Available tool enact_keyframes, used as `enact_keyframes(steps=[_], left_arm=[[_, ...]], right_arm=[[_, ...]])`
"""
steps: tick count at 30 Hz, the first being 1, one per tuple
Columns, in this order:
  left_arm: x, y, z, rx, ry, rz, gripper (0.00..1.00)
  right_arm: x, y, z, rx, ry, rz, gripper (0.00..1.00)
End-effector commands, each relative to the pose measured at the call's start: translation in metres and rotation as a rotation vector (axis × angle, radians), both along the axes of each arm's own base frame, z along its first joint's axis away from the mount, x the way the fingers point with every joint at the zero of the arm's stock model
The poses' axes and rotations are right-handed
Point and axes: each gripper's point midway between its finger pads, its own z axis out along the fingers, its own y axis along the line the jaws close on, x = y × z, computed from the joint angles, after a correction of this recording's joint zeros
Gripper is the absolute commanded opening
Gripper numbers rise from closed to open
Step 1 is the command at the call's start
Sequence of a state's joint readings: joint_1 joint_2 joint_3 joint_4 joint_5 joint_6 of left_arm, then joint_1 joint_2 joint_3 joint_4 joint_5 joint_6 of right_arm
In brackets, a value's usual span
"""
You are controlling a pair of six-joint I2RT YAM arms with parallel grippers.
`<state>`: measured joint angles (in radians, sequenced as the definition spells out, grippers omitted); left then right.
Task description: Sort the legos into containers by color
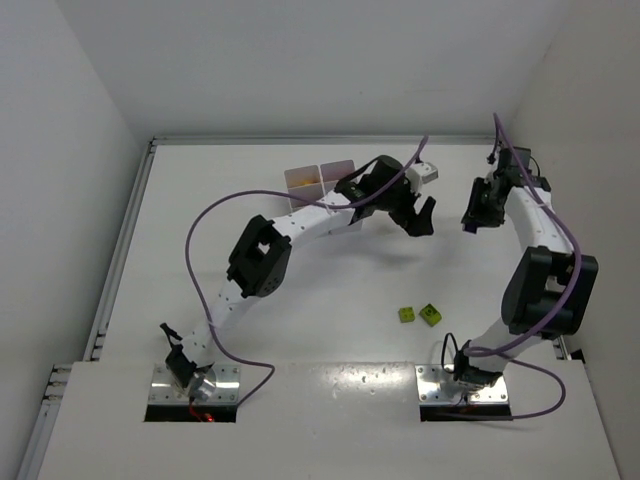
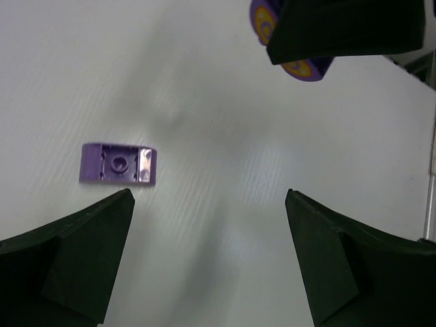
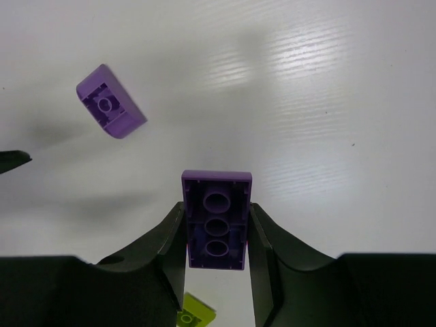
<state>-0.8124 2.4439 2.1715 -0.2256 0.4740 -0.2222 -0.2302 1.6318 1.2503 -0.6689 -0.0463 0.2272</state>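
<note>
My right gripper (image 3: 216, 208) is shut on a purple brick (image 3: 216, 221), underside up, held above the table; it shows in the top view (image 1: 470, 222) at the right rear. A smaller purple brick (image 3: 109, 102) lies loose on the table beyond it, also seen upside down in the left wrist view (image 2: 118, 163). My left gripper (image 2: 209, 197) is open and empty, above the table just in front of that loose brick; in the top view (image 1: 420, 218) it is close to the right gripper. The white tray (image 1: 320, 180) is partly hidden behind the left arm.
Two lime bricks (image 1: 407, 314) (image 1: 430, 314) lie on the table in front of the right arm; one shows under the right gripper (image 3: 196, 315). The right gripper's dark fingers (image 2: 340, 27) cross the top of the left wrist view. Walls enclose the table.
</note>
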Motion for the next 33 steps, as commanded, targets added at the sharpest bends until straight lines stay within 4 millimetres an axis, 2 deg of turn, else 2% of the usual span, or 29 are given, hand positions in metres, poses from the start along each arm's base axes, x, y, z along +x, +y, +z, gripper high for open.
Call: enact_keyframes(steps=[1, 4, 6, 10, 14, 21, 23, 25, 26, 28, 33], left_arm=[[-0.005, -0.022, 0.019, -0.070, -0.212, -0.201, 1.00], [0.001, -0.021, 0.005, -0.017, -0.280, -0.238, 1.00], [0.003, -0.018, -0.011, 0.023, -0.304, -0.255, 1.00], [0.016, -0.013, -0.023, 0.085, -0.400, -0.258, 1.00], [0.025, -0.014, -0.037, 0.106, -0.404, -0.229, 1.00], [0.045, -0.027, -0.034, 0.038, -0.399, -0.101, 1.00], [0.054, -0.026, -0.036, 0.016, -0.391, -0.065, 1.00], [0.055, -0.026, -0.051, 0.025, -0.381, -0.066, 1.00], [0.057, -0.029, -0.045, 0.004, -0.393, -0.059, 1.00], [0.058, -0.030, -0.056, 0.006, -0.390, -0.059, 1.00], [0.062, -0.039, -0.050, -0.042, -0.395, -0.049, 1.00]], right_arm=[[-0.004, -0.002, 0.020, -0.025, -0.050, 0.015, 0.00], [-0.010, -0.005, 0.027, -0.029, -0.064, 0.006, 0.00], [-0.013, -0.004, 0.031, -0.032, -0.076, 0.005, 0.00], [-0.016, -0.008, 0.032, -0.025, -0.081, -0.009, 0.00], [-0.019, -0.011, 0.032, -0.026, -0.082, -0.019, 0.00], [-0.023, -0.021, 0.046, -0.038, -0.121, -0.047, 0.00], [-0.026, -0.024, 0.042, -0.036, -0.111, -0.058, 0.00], [-0.027, -0.027, 0.046, -0.040, -0.121, -0.067, 0.00], [-0.030, -0.026, 0.044, -0.039, -0.118, -0.067, 0.00], [-0.033, -0.026, 0.041, -0.028, -0.111, -0.070, 0.00], [-0.037, -0.031, 0.040, -0.028, -0.110, -0.089, 0.00]])
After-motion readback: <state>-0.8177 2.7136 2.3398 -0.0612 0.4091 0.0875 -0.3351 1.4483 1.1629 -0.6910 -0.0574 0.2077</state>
